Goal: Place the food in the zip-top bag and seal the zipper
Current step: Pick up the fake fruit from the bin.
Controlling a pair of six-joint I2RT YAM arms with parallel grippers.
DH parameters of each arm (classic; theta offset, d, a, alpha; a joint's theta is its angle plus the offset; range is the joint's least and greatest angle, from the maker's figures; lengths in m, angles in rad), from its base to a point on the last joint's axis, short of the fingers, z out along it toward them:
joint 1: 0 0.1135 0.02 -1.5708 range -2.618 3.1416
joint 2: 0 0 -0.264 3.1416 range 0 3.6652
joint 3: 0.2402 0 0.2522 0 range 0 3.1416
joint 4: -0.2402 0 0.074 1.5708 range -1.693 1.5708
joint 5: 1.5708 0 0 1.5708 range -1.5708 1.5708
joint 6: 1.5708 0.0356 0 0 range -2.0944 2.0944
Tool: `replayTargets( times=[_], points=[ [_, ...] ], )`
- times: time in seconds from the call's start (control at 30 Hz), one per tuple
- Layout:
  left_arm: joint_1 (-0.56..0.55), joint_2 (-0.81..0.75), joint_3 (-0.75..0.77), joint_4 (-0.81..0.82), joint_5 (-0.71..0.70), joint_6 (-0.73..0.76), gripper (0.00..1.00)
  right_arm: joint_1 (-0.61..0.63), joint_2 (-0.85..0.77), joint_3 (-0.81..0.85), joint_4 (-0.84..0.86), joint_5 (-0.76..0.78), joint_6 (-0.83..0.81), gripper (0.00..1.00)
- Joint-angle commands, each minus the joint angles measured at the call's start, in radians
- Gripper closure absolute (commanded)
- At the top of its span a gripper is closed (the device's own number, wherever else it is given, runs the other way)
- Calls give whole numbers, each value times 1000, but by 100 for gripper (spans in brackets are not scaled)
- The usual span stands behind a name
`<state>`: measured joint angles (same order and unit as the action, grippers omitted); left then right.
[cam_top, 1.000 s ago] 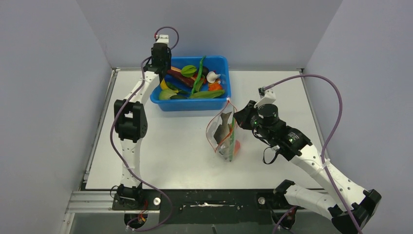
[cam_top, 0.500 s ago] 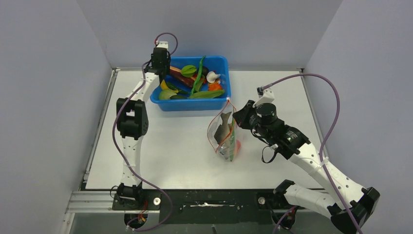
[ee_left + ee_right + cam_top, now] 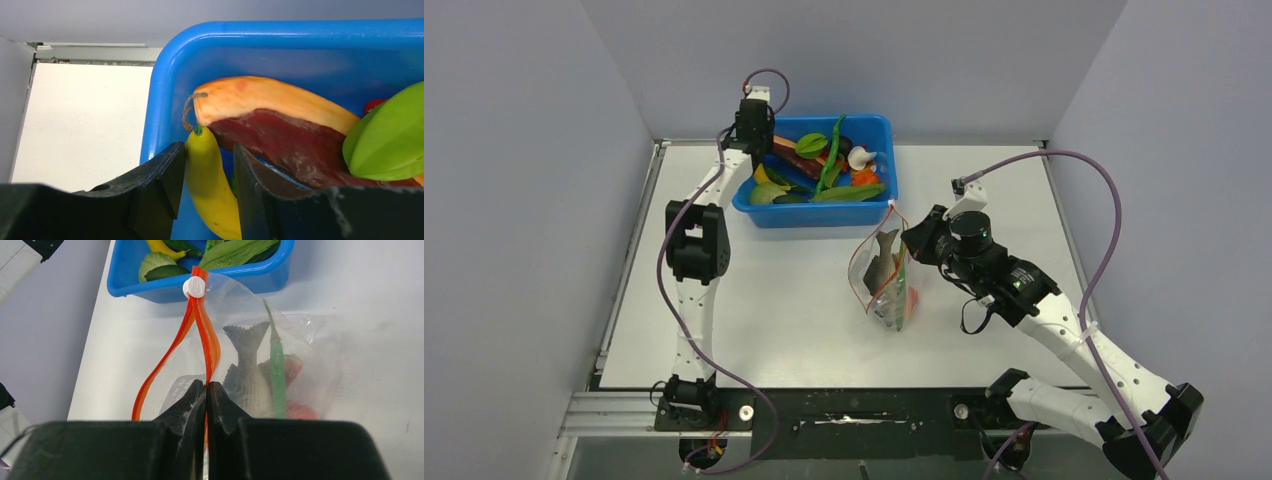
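One pinch.
My left gripper [image 3: 207, 151] has its open fingers around the banana [image 3: 207, 187]; my right gripper [image 3: 206, 387] clamps the zipper [image 3: 213, 352] at its fingertips.

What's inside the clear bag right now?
A grey fish, a long green pod and a red piece show through the bag. Anything lying under those pieces is covered.

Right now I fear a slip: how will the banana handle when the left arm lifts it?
Probably stiff: the banana holds its curve between the fingers of the left gripper. Its glossy skin looks slippery, so it may slide or pivot in the grip. Likely light, since it looks like moulded plastic.
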<state>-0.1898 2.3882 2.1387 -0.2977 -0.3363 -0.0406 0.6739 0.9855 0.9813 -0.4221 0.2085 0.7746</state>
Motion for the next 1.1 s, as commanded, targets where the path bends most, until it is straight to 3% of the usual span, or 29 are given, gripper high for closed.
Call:
replayTargets(
  times=[0.0,0.37,0.63,0.93,1.07],
  points=[
    [19,28,59,43,-20,5,60,-5,-2,29,55,5,-1,100],
    [17,69,75,63,-36,5,55,-7,-12,17,69,25,-3,100],
    [4,66,51,86,-36,3,70,-8,-31,5,66,38,-3,100],
    [-24,41,47,82,-26,20,94,-10,-38,0,69,38,1,100],
    [-39,-2,28,72,-6,10,98,-10,-39,-4,72,38,2,100]
  ],
)
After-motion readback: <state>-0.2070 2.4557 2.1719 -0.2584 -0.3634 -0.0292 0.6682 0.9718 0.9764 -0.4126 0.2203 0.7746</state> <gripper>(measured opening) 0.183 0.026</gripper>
